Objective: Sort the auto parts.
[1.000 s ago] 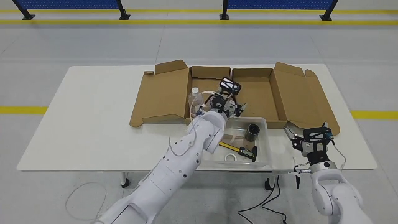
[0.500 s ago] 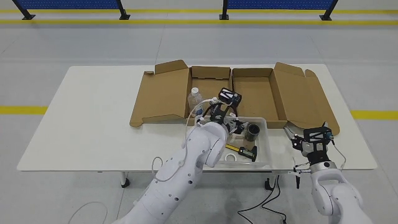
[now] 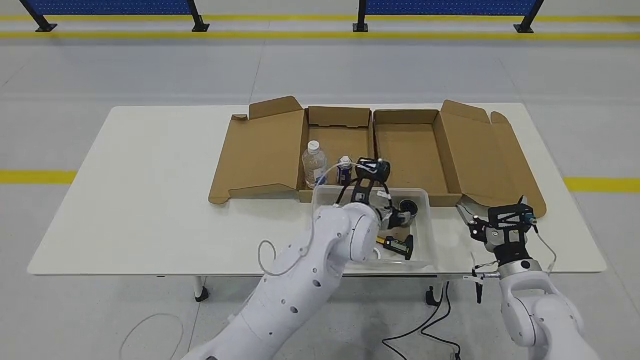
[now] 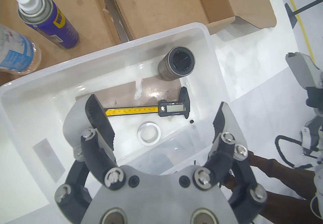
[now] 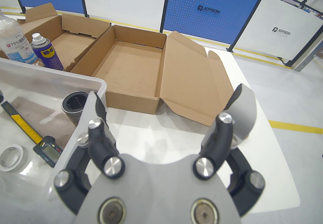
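My left gripper (image 4: 156, 105) hangs open above a clear plastic bin (image 4: 207, 33), with nothing between its fingers. In the bin lie a dark metal cylinder (image 4: 176, 62), a digital caliper (image 4: 161, 109) with a yellow scale and a white ring (image 4: 149, 133). A blue spray can (image 4: 48, 22) and a clear bottle (image 4: 15, 53) stand in the left cardboard box (image 3: 335, 125). My right gripper (image 5: 167, 99) is open and empty, over the table just right of the bin near the front edge (image 3: 503, 222).
The right cardboard box (image 5: 131, 66) holds nothing and its flaps lie spread on the table (image 3: 150, 190). Blue and white panels stand behind the table. A cable hangs below the front edge near my right arm.
My left arm has drawn back from over the left box to above the bin, uncovering the spray can. The right arm has not moved.
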Robot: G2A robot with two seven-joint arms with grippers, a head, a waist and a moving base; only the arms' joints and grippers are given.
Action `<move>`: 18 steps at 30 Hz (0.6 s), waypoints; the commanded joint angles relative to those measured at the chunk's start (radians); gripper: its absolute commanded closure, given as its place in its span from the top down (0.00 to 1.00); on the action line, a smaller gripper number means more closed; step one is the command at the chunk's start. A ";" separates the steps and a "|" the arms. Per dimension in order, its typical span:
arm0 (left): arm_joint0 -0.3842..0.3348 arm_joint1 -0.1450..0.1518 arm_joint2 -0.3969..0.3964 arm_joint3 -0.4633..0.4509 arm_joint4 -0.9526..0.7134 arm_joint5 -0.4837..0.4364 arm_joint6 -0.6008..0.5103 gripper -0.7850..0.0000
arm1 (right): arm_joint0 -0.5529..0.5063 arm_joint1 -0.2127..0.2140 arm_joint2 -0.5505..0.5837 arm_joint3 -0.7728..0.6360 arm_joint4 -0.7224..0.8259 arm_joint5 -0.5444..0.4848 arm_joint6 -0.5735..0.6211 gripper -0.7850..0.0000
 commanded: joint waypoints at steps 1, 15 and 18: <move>-0.008 -0.007 0.005 0.037 -0.028 0.014 0.014 1.00 | 0.000 0.000 0.000 0.000 0.000 0.000 0.000 1.00; -0.040 -0.024 0.002 0.117 -0.110 0.030 0.045 1.00 | 0.000 0.000 0.000 0.000 0.000 0.000 0.000 1.00; -0.040 -0.024 0.002 0.117 -0.110 0.030 0.045 1.00 | 0.000 0.000 0.000 0.000 0.000 0.000 0.000 1.00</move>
